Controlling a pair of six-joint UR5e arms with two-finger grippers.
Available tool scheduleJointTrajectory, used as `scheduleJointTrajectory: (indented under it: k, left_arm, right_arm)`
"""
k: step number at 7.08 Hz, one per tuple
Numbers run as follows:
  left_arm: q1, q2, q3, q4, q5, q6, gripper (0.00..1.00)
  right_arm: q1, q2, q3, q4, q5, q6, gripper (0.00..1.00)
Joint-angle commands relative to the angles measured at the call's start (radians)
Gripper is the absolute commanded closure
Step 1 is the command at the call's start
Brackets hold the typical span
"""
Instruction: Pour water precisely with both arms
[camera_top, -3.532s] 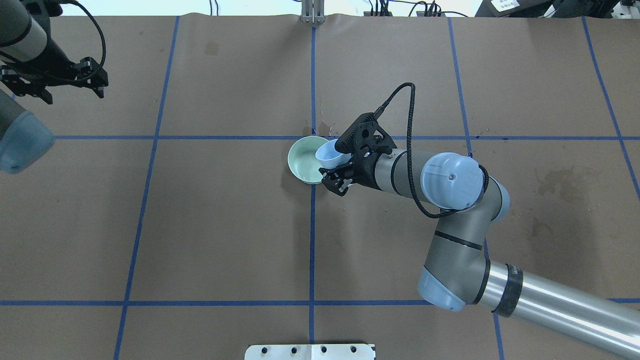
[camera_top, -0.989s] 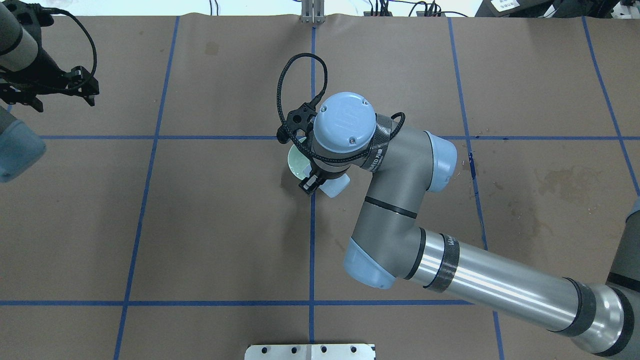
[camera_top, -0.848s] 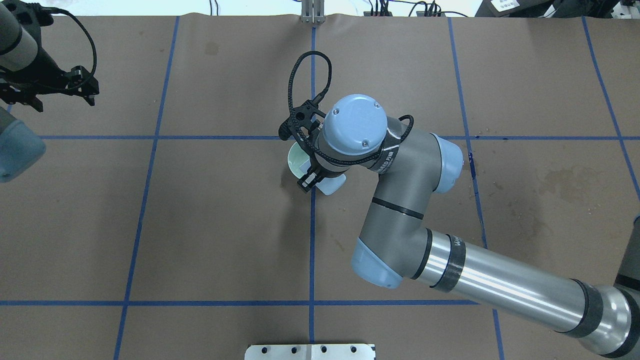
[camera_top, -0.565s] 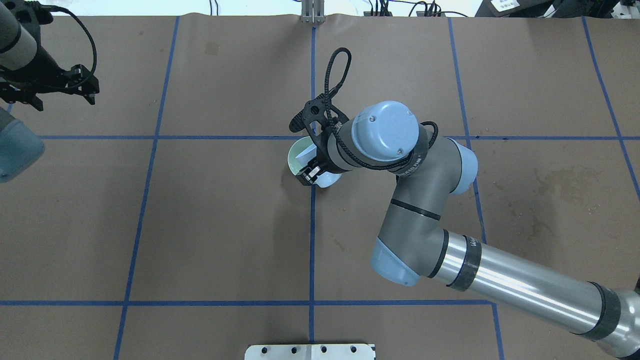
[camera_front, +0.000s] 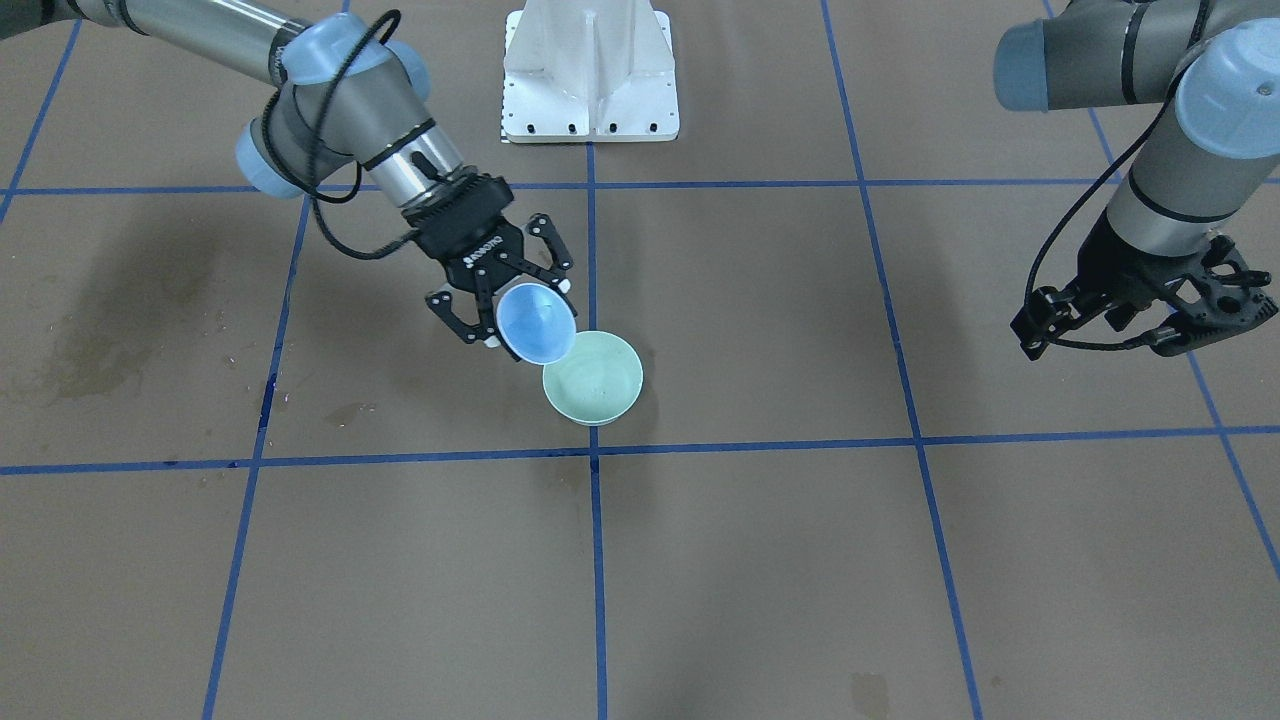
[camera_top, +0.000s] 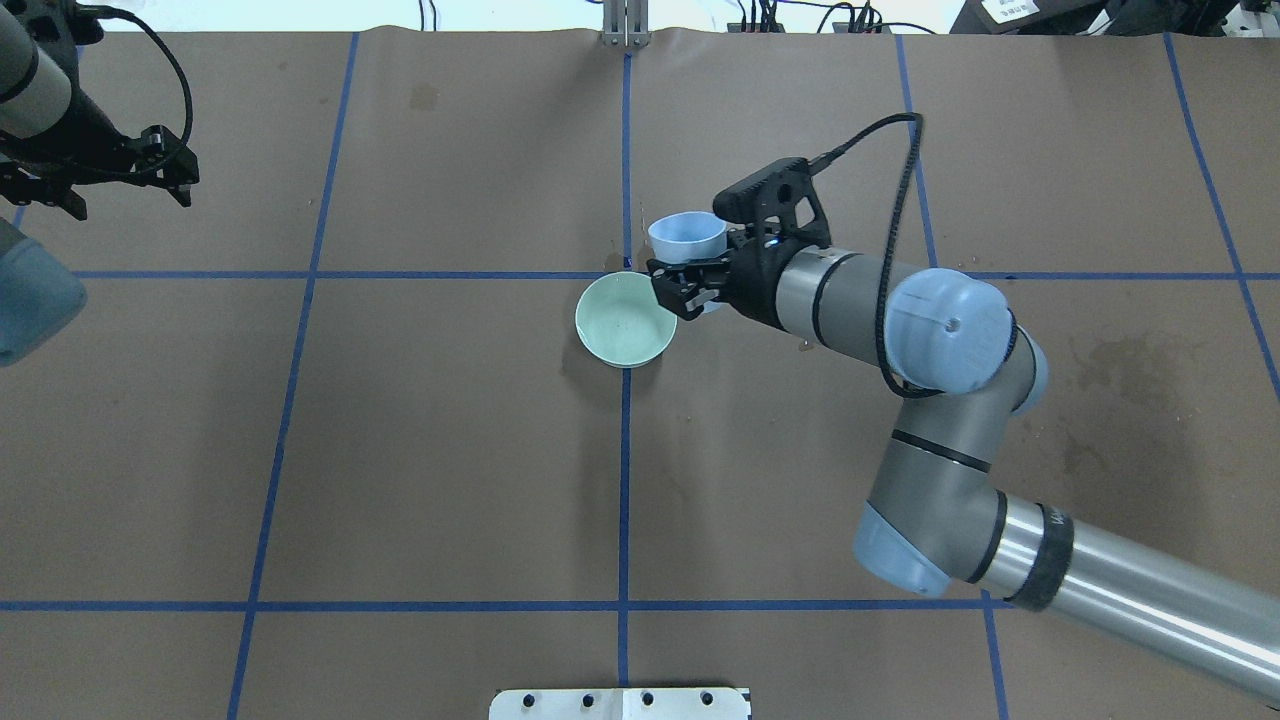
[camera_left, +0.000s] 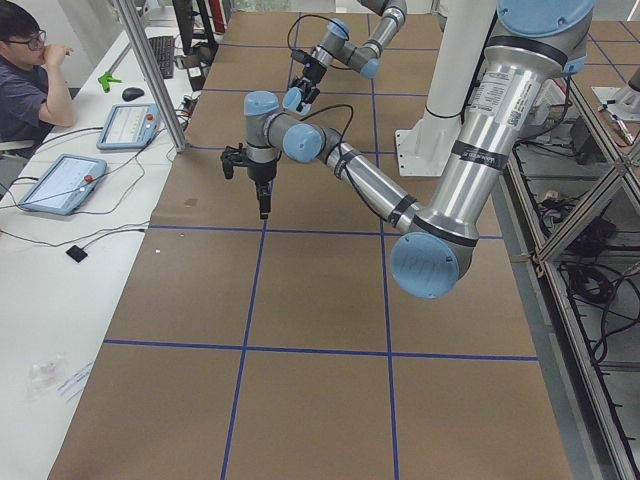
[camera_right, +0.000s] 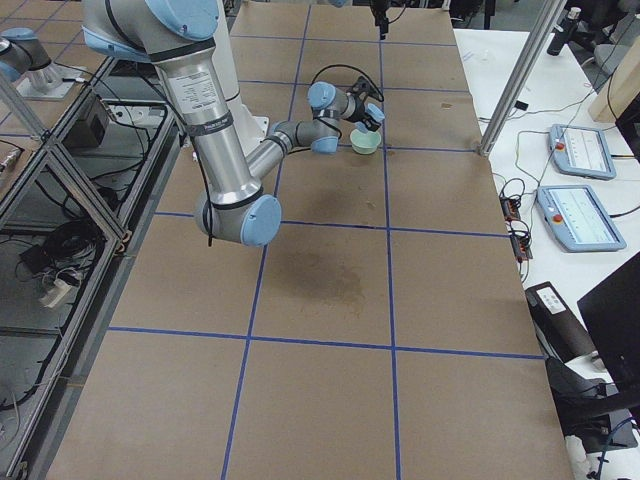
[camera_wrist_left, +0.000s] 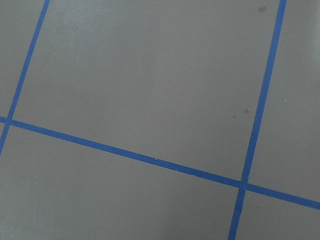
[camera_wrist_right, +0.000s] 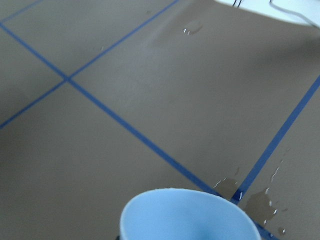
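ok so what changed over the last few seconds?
The right gripper, shut on the blue cup, rolled back out of the pour and carried the cup from over the green bowl toward its far-right rim. The bowl stayed put; the left gripper barely shifted.

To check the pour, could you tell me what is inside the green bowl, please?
Inside the green bowl only its pale surface shows; water cannot be made out. In the front-facing view the blue cup, held by the right gripper, covers part of its rim.
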Motion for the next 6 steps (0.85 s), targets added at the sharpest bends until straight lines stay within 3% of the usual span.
scheduleJointTrajectory:
  k: [1,2,3,5,6]
  left_arm:
    - [0.000,0.001,-0.028,0.002,0.001,-0.008,0.00]
    - [0.000,0.001,-0.037,0.004,0.001,-0.010,0.00]
    - [0.000,0.000,-0.045,0.004,0.001,-0.010,0.00]
    - [0.001,-0.015,-0.071,0.057,0.003,-0.010,0.00]
    - [0.003,-0.016,-0.092,0.074,0.004,-0.010,0.00]
  right_arm:
    - [-0.046,-0.182,0.077,0.059,-0.407,0.131,1.00]
    - [-0.085,-0.223,0.069,0.057,-0.662,0.146,1.00]
    - [-0.093,-0.312,0.054,0.057,-0.763,0.230,1.00]
    - [-0.091,-0.459,-0.014,0.057,-0.888,0.345,1.00]
    - [-0.088,-0.516,-0.056,0.057,-0.890,0.440,1.00]
